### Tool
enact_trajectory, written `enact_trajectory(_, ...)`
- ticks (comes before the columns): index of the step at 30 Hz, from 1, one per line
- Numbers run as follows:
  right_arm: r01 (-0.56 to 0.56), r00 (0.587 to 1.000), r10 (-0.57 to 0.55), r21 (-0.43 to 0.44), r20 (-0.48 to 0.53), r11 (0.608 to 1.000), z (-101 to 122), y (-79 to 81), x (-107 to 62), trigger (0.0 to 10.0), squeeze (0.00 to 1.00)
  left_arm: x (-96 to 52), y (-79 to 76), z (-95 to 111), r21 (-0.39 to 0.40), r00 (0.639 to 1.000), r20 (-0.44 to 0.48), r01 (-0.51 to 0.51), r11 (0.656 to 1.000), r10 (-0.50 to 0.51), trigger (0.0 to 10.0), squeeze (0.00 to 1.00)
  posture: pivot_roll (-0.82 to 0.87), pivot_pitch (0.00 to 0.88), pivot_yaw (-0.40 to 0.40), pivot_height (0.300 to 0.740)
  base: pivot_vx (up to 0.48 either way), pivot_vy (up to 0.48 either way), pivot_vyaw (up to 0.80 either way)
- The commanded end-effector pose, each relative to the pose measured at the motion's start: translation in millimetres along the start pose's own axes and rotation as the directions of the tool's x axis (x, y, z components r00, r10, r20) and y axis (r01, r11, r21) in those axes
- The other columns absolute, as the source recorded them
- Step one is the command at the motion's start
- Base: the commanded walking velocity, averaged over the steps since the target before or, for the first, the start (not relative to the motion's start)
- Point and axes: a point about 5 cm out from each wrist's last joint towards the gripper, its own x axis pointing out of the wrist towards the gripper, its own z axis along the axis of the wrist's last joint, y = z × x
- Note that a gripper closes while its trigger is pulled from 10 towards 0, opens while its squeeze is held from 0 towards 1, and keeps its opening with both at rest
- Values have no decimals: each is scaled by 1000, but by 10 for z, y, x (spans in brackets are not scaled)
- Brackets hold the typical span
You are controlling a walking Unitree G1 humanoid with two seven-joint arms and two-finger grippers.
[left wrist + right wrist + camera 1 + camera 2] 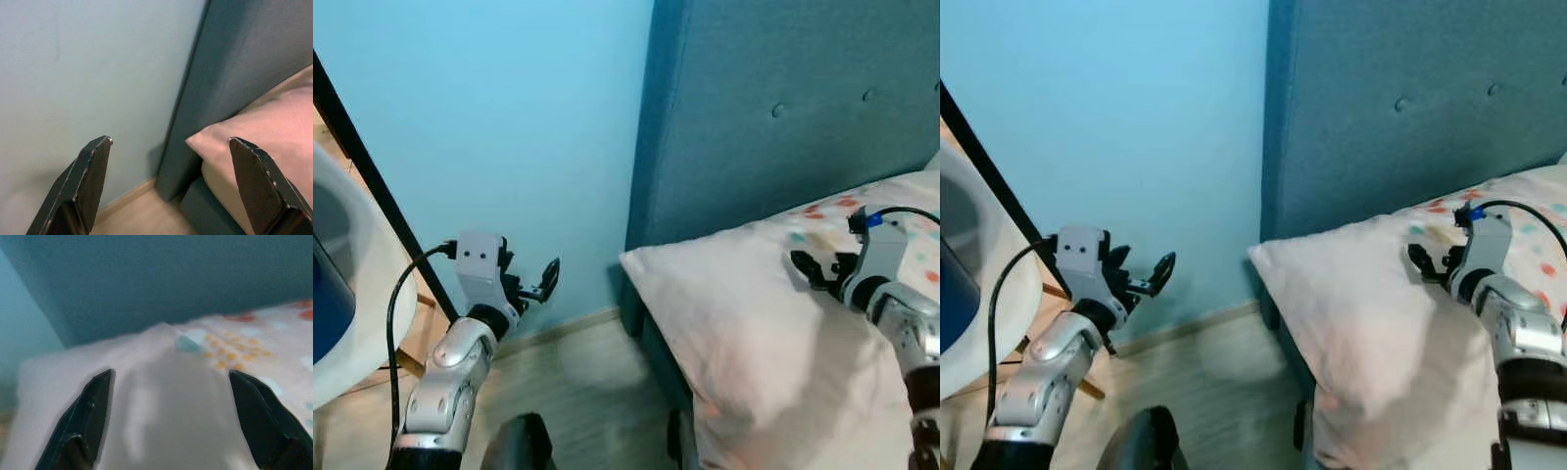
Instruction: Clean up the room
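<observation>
A pale pink pillow (744,323) lies at the head of the bed, its corner hanging over the bed's edge. Its spotted part lies against the teal headboard (783,108). My right gripper (815,268) hovers open just above the pink pillow, fingers (93,416) spread wide with nothing between them. My left gripper (536,284) is raised open in front of the light blue wall (499,127), left of the bed, holding nothing. In the left wrist view the pillow corner (244,142) appears past the fingertips (93,176).
A white round chair or tub (352,284) with a dark blue inside stands at the far left, beside a black slanted bar (372,181). Wooden floor (587,392) runs between wall and bed. A dark object (519,446) sits low at the picture's bottom.
</observation>
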Motion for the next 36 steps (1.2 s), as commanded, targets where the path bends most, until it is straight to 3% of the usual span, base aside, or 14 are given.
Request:
enact_trajectory(1, -153, 988, 153, 11, 34, 988, 49, 232, 47, 10000, 0, 2, -20, -34, -3, 1000, -10, 9, 1000, -9, 10000, 0, -56, 87, -20, 567, 0, 0, 0)
enact_trajectory(2, -446, 895, 445, -18, -19, 895, 14, 660, -34, 10000, 0, 21, -29, -28, -3, 1000, -6, 14, 1000, -14, 10000, 0, -53, 79, -25, 567, 0, 0, 0)
enact_trajectory(3, -446, 895, 445, -18, -19, 895, 14, 660, -34, 10000, 0, 21, -29, -28, -3, 1000, -6, 14, 1000, -14, 10000, 0, -53, 79, -25, 567, 0, 0, 0)
enact_trajectory(4, -615, 782, 610, 2, -128, 788, -104, 914, -156, 10000, 0, 38, -39, -20, -4, 1000, -1, 18, 1000, -18, 10000, 0, -48, 75, -31, 567, 0, 0, 0)
enact_trajectory(5, -674, 705, 654, 28, -274, 738, -273, 955, -263, 10000, 0, 44, -45, -11, -4, 1000, 4, 21, 1000, -21, 10000, 0, -47, 74, -32, 567, 0, 0, 0)
enact_trajectory(8, -681, 650, 619, 23, -441, 732, -438, 850, -369, 10000, 0, 39, -46, -11, -6, 1000, 6, 22, 1000, -22, 10000, 0, -50, 73, -32, 567, 0, 0, 0)
enact_trajectory(10, -655, 567, 482, -10, -668, 756, -626, 548, -546, 10000, 0, 21, -42, -32, -9, 1000, 2, 23, 1000, -23, 10000, 0, -61, 72, -31, 567, 0, 0, 0)
enact_trajectory(12, -655, 567, 482, -10, -668, 756, -626, 548, -546, 10000, 0, 21, -42, -32, -9, 1000, 2, 23, 1000, -23, 10000, 0, -61, 72, -31, 567, 0, 0, 0)
enact_trajectory(16, -681, 436, 419, 12, -796, 732, -772, 441, -747, 10000, 0, 26, -71, -52, -14, 999, -3, 33, 999, -33, 10000, 0, -66, 72, -35, 567, 0, 0, 0)
enact_trajectory(26, -681, 436, 419, 12, -796, 732, -772, 441, -747, 10000, 0, 26, -71, -52, -14, 999, -3, 33, 999, -33, 10000, 0, -66, 72, -35, 567, 0, 0, 0)
enact_trajectory(27, -732, 340, 517, 124, -786, 670, -889, 703, -904, 10000, 0, 25, -87, -67, -19, 999, -5, 39, 999, -39, 10000, 0, -64, 81, -38, 567, 0, 0, 0)
enact_trajectory(29, -732, 340, 517, 124, -786, 670, -889, 703, -904, 10000, 0, 25, -87, -67, -19, 999, -5, 39, 999, -39, 10000, 0, -64, 81, -38, 567, 0, 0, 0)
enact_trajectory(30, -745, 292, 561, 184, -775, 641, -975, 833, -997, 10000, 0, 19, -91, -75, -22, 999, -7, 40, 999, -40, 10000, 0, -70, 84, -37, 567, 0, 0, 0)
enact_trajectory(36, -730, 210, 599, 284, -773, 621, -1123, 958, -1168, 10000, 0, 19, -114, -85, -26, 999, -10, 45, 999, -46, 10000, 0, -75, 89, -40, 567, 0, 0, 0)
